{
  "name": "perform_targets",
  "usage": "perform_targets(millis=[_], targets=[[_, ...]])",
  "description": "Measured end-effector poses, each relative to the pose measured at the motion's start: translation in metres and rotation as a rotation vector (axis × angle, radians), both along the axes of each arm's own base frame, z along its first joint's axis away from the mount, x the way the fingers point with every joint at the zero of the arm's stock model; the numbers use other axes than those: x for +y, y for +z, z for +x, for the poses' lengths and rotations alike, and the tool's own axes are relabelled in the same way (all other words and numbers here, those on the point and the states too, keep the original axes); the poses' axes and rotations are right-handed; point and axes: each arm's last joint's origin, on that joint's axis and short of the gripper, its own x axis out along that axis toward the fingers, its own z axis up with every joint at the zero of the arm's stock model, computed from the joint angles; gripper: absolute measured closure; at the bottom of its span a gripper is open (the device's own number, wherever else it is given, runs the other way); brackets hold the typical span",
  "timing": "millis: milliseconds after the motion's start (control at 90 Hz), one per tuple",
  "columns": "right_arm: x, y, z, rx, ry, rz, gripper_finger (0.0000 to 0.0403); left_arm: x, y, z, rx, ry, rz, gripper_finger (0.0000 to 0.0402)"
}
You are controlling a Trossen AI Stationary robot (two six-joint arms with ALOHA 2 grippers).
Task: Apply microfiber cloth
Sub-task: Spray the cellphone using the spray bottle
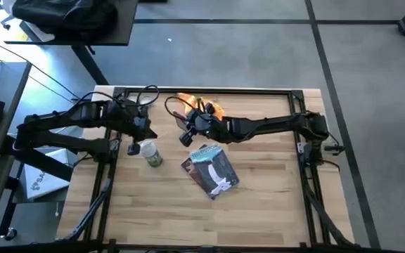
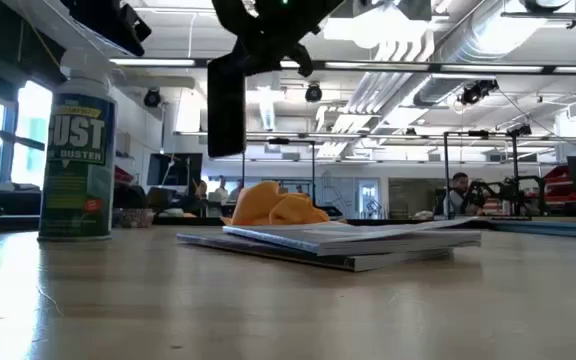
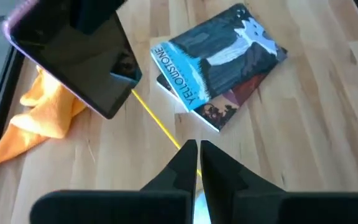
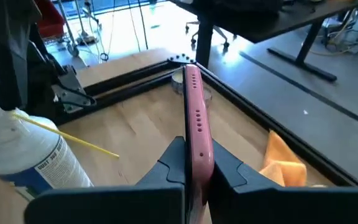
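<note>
On the wooden table (image 1: 259,211), bounded by a black metal frame (image 1: 216,91), the right arm reaches from the right side toward the far middle, its right gripper (image 4: 192,163) pinching a pink-cased phone (image 4: 196,118) edge-on and holding it above the surface. Left arm lies along the left side; the left gripper (image 3: 197,158) has its fingers pressed together on nothing, just above the duster can. A Yellowstone booklet (image 1: 210,170), blue-grey, lies flat near the table's centre, between the low camera and the cloth. The duster can (image 2: 76,150) stands upright left of the booklet, its thin yellow straw (image 4: 67,134) projecting sideways. Microfiber cloth (image 1: 201,105): a crumpled orange-yellow heap at the far edge against the frame, beneath and beside the raised phone, untouched by either gripper. Beyond the table: grey floor, a dark desk (image 1: 69,21), ceiling ducts and a distant person (image 2: 458,190).
</note>
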Motion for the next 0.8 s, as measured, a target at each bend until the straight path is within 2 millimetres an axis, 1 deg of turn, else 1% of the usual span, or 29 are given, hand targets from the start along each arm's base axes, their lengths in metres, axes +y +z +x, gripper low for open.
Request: perform_targets(millis=[144,256,533,656,722,800], targets=[[-0.001,0.0,0.002,-0.019,0.01,0.004,0.0403,-0.004,0.011,-0.002,-0.018,-0.033,0.023,0.0401],[-0.002,0.0,0.002,-0.02,0.012,0.005,0.0403,-0.007,0.015,-0.003,-0.022,-0.065,0.05,0.0401],[-0.002,0.007,0.005,-0.095,0.019,-0.006,0.0403,-0.011,0.007,0.001,0.067,-0.077,0.057,0.0401],[0.001,0.005,0.004,-0.084,0.007,0.021,0.0403,-0.01,0.004,0.002,0.111,-0.054,0.072,0.0402],[0.004,0.003,0.002,-0.066,-0.039,-0.001,0.0403,-0.01,0.002,0.003,0.125,-0.055,0.07,0.0402],[0.014,0.004,0.001,-0.065,-0.112,-0.056,0.0403,-0.01,0.002,0.003,0.127,-0.055,0.07,0.0402]])
